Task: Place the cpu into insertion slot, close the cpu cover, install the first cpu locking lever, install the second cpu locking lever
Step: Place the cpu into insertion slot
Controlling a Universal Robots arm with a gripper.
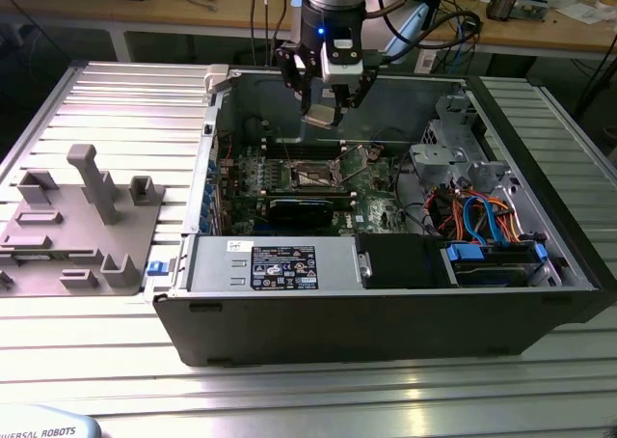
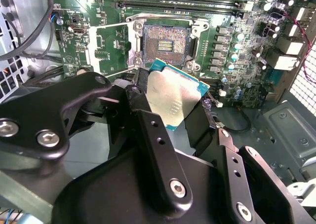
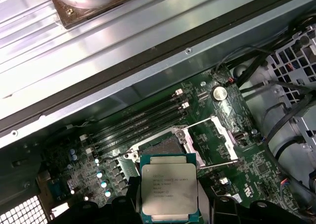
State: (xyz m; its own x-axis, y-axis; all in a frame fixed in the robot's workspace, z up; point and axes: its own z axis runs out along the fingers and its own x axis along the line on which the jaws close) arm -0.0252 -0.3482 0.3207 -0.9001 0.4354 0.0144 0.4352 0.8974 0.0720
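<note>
Pincer (image 1: pixel 324 108) is being noted at upper centre of the exterior view, hanging over the open computer case (image 1: pixel 386 313), which is being carried by the ridged tabletop (image 1: pixel 87 361). The cpu (image 3: pixel 169 192) is being gripped by its edges between the narrowed fingers (image 2: pixel 143 103). It is tilted and clear of the board. No contact with anything below is being shown.

The insertion slot (image 1: pixel 313 175) is being noted at mid-frame in the exterior view, on the green circuit board (image 1: pixel 376 192), lower in the frame than the pincer. In both wrist views the slot is being shown bare, with contacts exposed and nothing seated. The cpu cover (image 3: pixel 224 135) is being seen swung up and open beside the slot. One thin locking lever (image 3: pixel 215 164) is being seen unlatched near the slot. The other cannot be made out with certainty.

Progress, as judged: the cpu is being carried above the case, so the first step is under way and not finished. Seating the cpu, closing the cover and both levers are being counted as left.
</note>
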